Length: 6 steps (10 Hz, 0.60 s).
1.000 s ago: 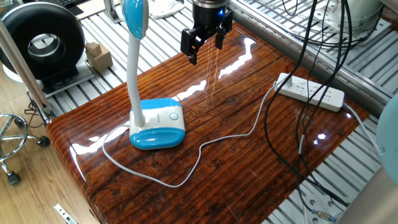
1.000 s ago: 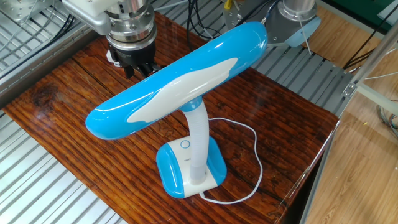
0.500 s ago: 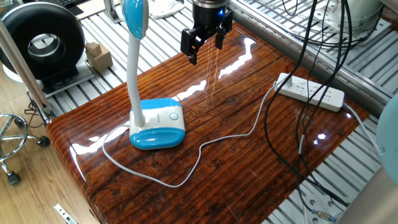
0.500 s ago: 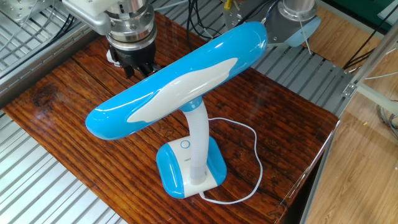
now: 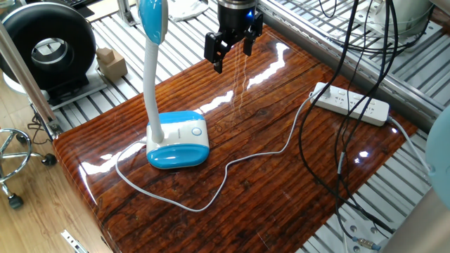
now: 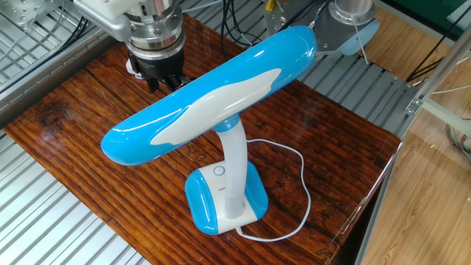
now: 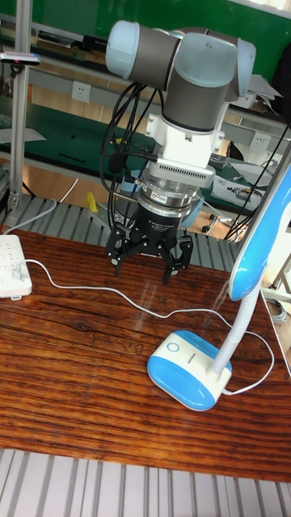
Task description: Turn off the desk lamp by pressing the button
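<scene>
The desk lamp (image 5: pixel 178 138) stands on the wooden table, its blue-edged base at the left and its white neck rising to a blue head (image 6: pixel 213 92). The button (image 5: pixel 197 131) is a small blue-ringed circle on the base's white top, also visible as the button (image 6: pixel 218 171) and the button (image 7: pixel 171 349). My gripper (image 5: pixel 232 58) hangs open above the far side of the table, well behind the base and clear of it, with nothing between its fingers. The tall view shows the gripper (image 7: pixel 144 271) spread wide, up and to the left of the base (image 7: pixel 187 367). The lamp head partly hides the gripper (image 6: pixel 165 79).
A white power strip (image 5: pixel 350 103) lies at the table's right, with black cables hanging over it. The lamp's white cord (image 5: pixel 211 190) loops across the wood to it. A black round device (image 5: pixel 49 49) and a small box (image 5: pixel 111 62) sit off the table at the left.
</scene>
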### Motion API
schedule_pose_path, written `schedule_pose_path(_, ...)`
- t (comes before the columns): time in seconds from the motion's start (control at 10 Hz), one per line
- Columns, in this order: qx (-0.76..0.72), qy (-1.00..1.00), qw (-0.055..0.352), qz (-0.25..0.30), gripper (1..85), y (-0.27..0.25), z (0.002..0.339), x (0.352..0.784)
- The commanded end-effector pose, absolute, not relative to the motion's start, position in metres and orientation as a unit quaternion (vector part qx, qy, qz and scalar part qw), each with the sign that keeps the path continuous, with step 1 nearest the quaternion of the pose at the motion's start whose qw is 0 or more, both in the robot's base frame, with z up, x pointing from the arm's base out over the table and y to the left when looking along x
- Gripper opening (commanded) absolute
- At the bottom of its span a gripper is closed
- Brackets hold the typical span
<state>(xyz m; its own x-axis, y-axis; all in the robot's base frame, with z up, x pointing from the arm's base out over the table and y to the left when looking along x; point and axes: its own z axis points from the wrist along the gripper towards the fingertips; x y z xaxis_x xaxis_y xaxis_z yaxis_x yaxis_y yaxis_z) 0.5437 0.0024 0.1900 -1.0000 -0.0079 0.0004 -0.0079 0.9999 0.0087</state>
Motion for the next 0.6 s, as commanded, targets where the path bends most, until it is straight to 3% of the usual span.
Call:
schedule_pose_path(0.0,-0.071,-0.993,-0.093,-0.022,1.3,0.0103,0.1946,0.5928)
schedule_pose_path(0.5,-0.058,-0.993,-0.099,-0.003,1.3,0.0049,0.1936,0.5939)
